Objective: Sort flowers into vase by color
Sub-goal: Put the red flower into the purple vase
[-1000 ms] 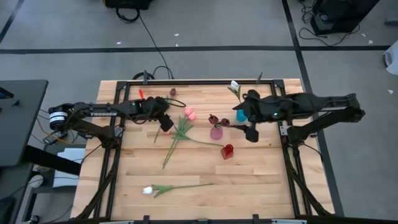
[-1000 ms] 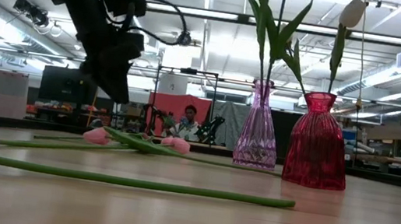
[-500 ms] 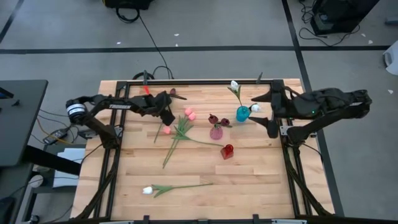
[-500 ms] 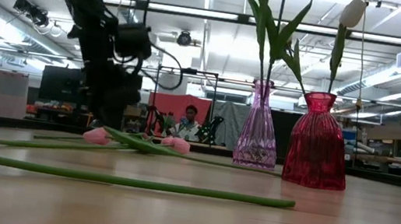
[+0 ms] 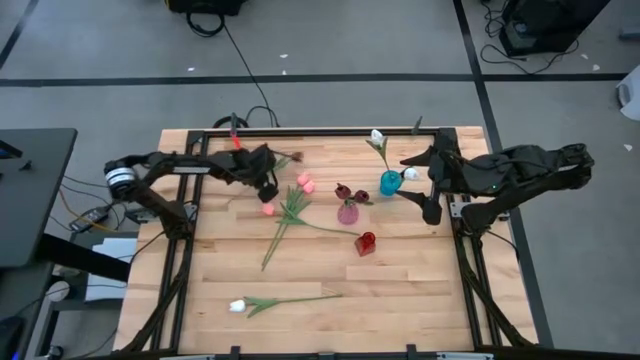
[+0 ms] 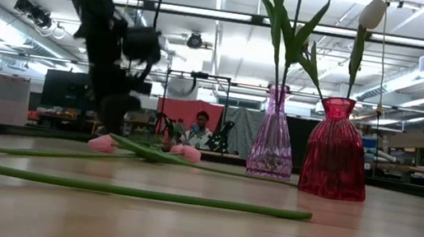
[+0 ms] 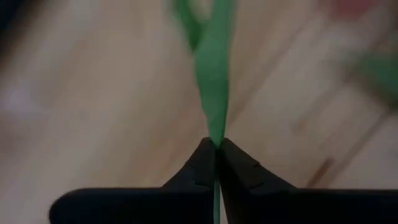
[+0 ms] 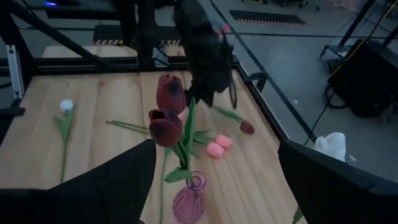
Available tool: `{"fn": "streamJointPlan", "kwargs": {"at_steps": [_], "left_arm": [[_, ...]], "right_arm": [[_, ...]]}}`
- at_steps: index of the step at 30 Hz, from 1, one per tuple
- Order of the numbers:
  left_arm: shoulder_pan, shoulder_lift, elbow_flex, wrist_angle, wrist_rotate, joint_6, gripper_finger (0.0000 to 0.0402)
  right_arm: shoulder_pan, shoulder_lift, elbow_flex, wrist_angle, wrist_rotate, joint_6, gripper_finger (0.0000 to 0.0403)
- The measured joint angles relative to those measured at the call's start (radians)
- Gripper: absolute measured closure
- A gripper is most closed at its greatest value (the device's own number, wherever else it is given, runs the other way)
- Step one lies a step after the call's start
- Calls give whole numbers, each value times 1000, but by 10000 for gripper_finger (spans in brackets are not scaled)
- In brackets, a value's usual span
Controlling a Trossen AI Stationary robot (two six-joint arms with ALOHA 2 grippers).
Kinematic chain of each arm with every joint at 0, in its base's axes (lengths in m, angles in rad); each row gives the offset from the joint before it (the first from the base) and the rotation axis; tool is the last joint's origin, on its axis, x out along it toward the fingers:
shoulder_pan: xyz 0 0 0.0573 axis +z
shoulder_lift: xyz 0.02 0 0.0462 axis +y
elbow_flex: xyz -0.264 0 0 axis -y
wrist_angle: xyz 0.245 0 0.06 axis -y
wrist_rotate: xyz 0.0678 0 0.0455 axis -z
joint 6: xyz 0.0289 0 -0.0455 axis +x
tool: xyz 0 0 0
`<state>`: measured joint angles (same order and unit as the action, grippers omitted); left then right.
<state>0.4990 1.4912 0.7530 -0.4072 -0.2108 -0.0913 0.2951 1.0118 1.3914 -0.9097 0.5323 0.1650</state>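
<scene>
My left gripper (image 5: 266, 188) stands at the table's far left, pointing down, shut on a green stem (image 7: 214, 93). This looks like the stem of the dark maroon flower (image 5: 294, 157) lying beside it. Pink flowers (image 5: 305, 184) lie mid-table with their stems crossing, and one pink head (image 5: 267, 209) is near my left gripper. A white flower (image 5: 238, 305) lies near the front edge. My right gripper (image 5: 420, 187) hangs open just right of the teal vase (image 5: 388, 184), which holds white flowers (image 5: 377, 136). The purple vase (image 5: 347, 212) holds two maroon flowers (image 8: 169, 112). My left gripper pinches a thin green stem (image 7: 216, 138) between the free ends of its two fingers. It comes at it from above, fingers pointing down (image 6: 116, 118). The stem runs on ahead of the fingertips. The maroon head (image 8: 247, 127) lies on the table.
A red vase (image 5: 365, 243) stands right of centre, with no flower showing in it. A dark frame (image 5: 300, 133) runs along the table's far edge and sides. Bare wood lies at the near right. A person (image 6: 200, 125) sits far behind the table.
My left gripper has come down to the table and gone a little toward the far edge, uncovering a pink head. My right gripper has drawn back from over the teal vase toward the table's right edge, still open, and a white flower stays leaning in that vase.
</scene>
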Motion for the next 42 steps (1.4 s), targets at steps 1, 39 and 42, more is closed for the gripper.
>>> {"fn": "streamJointPlan", "kwargs": {"at_steps": [1, 39, 42], "left_arm": [[4, -28, 23, -19, -6, 11, 389], [-271, -18, 724, 260, 273, 398, 395], [-271, -18, 724, 260, 273, 398, 395]], "right_arm": [[0, 0, 0, 0, 0, 0, 55], [-442, 161, -1, 698, -450, -411, 55], [-442, 167, -1, 720, -467, -427, 63]]}}
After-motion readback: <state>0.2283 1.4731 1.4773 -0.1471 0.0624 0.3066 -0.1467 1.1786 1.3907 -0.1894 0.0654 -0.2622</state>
